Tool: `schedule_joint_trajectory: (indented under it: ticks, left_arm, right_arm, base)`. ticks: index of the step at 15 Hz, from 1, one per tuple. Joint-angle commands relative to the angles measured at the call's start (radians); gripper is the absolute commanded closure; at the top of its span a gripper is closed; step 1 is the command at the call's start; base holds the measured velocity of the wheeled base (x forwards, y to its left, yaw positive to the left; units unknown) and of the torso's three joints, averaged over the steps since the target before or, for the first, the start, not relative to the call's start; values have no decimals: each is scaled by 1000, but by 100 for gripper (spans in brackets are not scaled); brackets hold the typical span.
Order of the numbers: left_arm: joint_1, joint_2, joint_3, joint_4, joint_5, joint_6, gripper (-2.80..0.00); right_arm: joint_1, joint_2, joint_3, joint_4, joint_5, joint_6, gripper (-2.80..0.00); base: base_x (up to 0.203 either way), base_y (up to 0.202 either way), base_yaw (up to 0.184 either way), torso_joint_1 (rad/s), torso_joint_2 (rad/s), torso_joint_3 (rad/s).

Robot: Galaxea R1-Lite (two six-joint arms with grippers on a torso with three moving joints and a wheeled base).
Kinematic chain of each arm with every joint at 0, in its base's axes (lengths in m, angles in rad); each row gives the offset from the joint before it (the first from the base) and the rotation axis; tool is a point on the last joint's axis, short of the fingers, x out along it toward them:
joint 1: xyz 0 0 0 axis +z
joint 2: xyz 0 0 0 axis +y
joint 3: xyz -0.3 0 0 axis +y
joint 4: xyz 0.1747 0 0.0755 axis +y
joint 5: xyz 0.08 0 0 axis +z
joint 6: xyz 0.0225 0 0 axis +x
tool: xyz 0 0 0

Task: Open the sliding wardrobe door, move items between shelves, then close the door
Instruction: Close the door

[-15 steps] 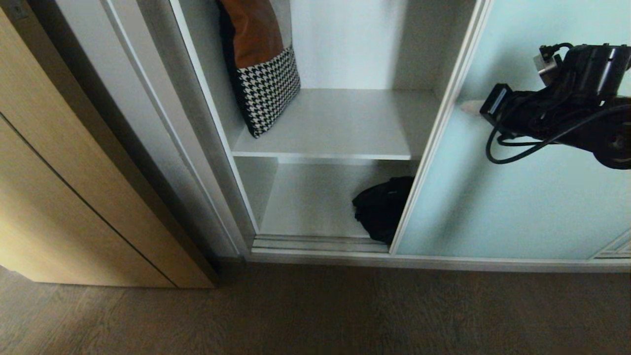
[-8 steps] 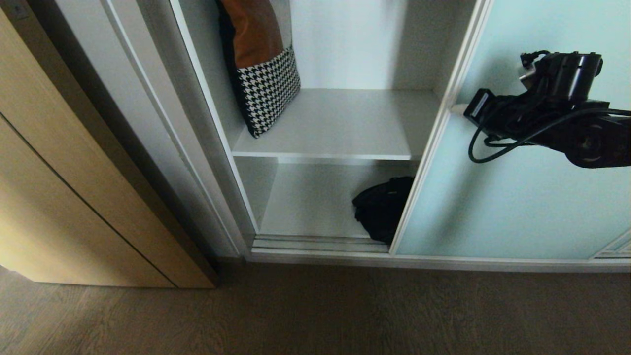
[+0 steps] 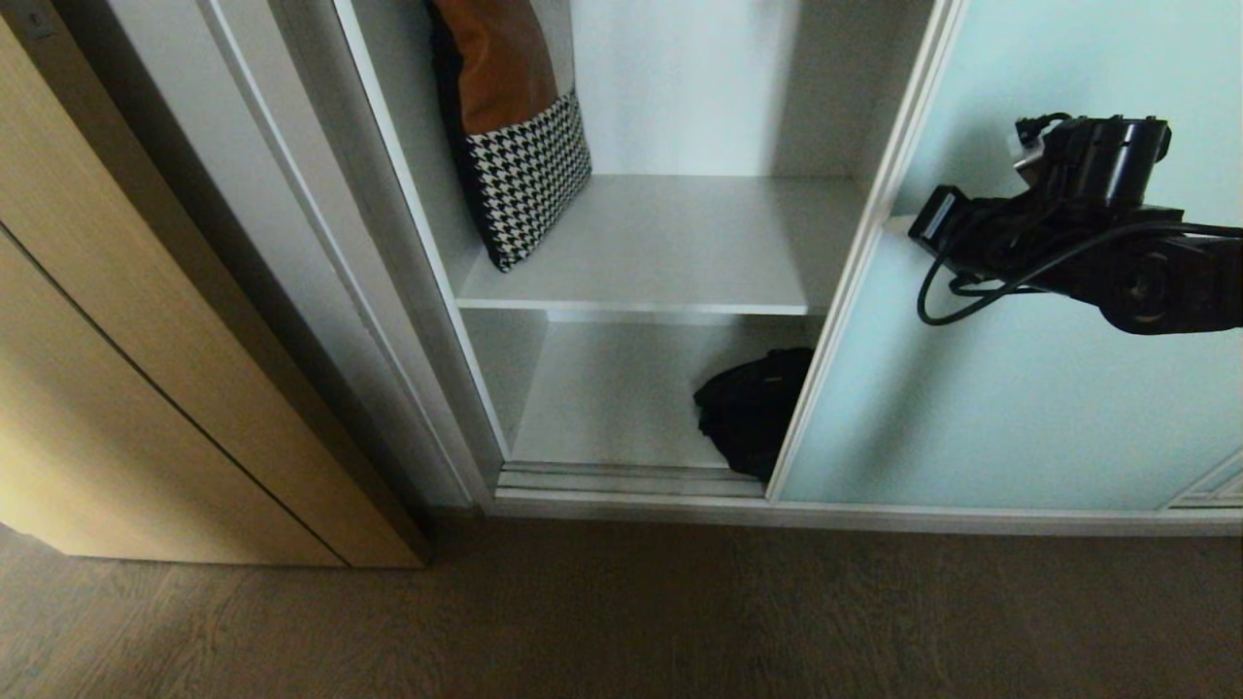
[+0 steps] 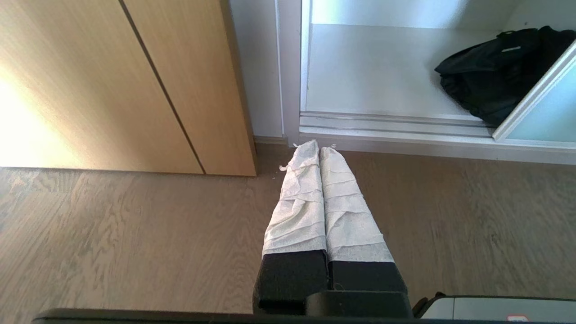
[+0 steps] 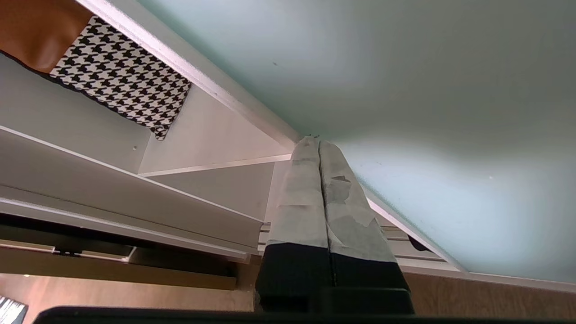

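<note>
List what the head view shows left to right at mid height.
Light wood cabinet front → houndstooth cushion → black bag → sliding wardrobe door → right gripper, shut, at the door's frame edge.

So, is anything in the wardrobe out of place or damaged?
Nothing looks damaged. Two small oddities: the sliding door partly covers the black bag on the lower shelf, and the houndstooth cushion leans tilted against the left wall on the upper shelf.
</note>
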Motion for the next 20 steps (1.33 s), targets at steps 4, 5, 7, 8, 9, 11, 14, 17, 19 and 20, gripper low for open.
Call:
schedule_joint_trajectory:
  ticks: [4,5,7,8,9,11,14,17,19,20]
  left_arm:
    - [0,0,0,-1,1,0,0]
    - [0,0,0,-1,0,0,0]
    - [0,0,0,0,0,0,0]
    - [0,0,0,-1,0,-1,0]
    - [0,0,0,-1,0,-1,0]
    - [0,0,0,-2,0,-1,0]
    - [0,0,0,-1,0,0,0]
    - [0,0,0,0,1,-1,0]
    - [0,0,0,0,2,-1,0]
    - [0,0,0,0,2,-1,0]
  right_arm:
    - [-16,21,-3,-39,0,4,0]
    - [-15,23,-1,-39,0,4,0]
    - [-4,26,-7,-39,-1,4,0]
    - [6,27,-9,-39,-2,3,0]
    - [16,31,-9,-39,-3,3,0]
    - [33,48,-29,-39,-4,1,0]
    - [64,62,-46,-39,-9,-1,0]
    - [124,64,-48,-38,-14,-2,0]
    - [177,64,-27,-37,-45,-2,0]
    - [206,64,-24,-38,-63,-4,0]
  base:
    - [0,0,0,0,0,0]
    - [0,0,0,0,0,0]
    - [0,0,0,0,0,0]
    - [0,0,0,0,0,0]
    - [0,0,0,0,0,0]
    - [0,0,0,0,0,0]
    - [0,0,0,0,0,0]
    - [0,0,0,0,0,0]
    - [0,0,0,0,0,0]
    - [0,0,0,0,0,0]
